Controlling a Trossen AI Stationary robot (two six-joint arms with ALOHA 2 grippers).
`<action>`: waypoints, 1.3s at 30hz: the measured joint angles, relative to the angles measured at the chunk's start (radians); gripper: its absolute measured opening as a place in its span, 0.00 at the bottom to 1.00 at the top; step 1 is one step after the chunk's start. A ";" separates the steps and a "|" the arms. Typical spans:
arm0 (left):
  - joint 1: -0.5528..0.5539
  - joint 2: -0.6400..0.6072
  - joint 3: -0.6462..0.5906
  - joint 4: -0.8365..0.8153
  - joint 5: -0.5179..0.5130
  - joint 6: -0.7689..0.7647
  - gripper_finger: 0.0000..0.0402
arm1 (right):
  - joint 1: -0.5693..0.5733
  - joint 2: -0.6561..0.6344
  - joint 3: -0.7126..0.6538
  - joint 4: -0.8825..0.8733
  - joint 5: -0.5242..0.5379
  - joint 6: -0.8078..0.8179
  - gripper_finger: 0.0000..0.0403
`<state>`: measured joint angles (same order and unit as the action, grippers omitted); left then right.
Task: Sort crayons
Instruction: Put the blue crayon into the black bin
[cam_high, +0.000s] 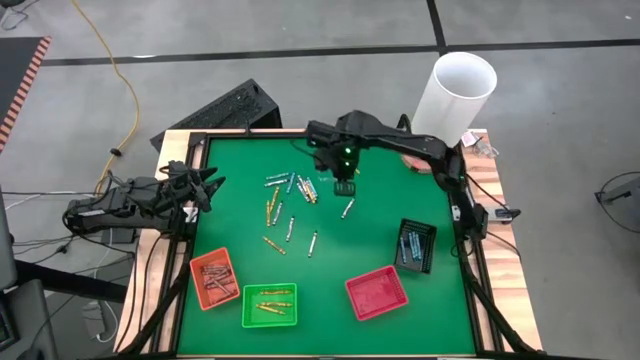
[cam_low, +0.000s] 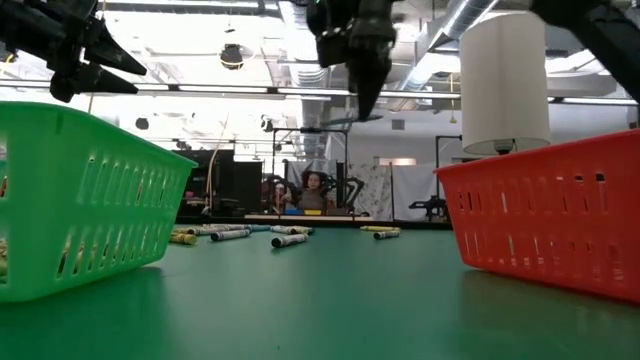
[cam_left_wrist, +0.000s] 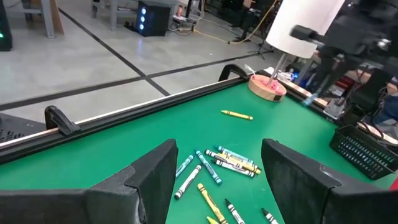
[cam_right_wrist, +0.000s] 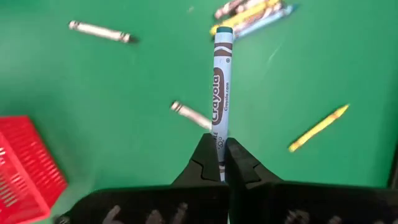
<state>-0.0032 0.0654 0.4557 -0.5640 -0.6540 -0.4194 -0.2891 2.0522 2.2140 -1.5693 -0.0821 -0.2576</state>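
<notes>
Above the loose crayons mid-table, your right gripper has its fingers clamped on 1 light blue crayon, lifted clear probably for carrying to a tray, while your left gripper waits, fingers apart, at the table's left edge.

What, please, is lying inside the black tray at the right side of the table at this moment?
In the high view, the black tray holds a few light blue crayons near one end. Its far end looks bare; its walls may hide more, so an exact count cannot be given.
</notes>
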 joint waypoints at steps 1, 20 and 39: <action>0.000 0.000 0.000 0.000 0.000 0.000 0.56 | 0.011 -0.025 -0.038 0.010 0.005 0.017 0.00; 0.000 0.000 0.000 -0.002 0.002 -0.008 0.56 | 0.278 -0.752 -1.070 0.433 0.198 0.822 0.00; 0.000 0.000 0.000 -0.006 -0.001 -0.015 0.56 | 0.768 -0.785 -1.259 0.360 0.286 2.042 0.00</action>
<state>-0.0032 0.0654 0.4557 -0.5705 -0.6553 -0.4343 0.4785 1.2667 0.9550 -1.2091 0.2035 1.7843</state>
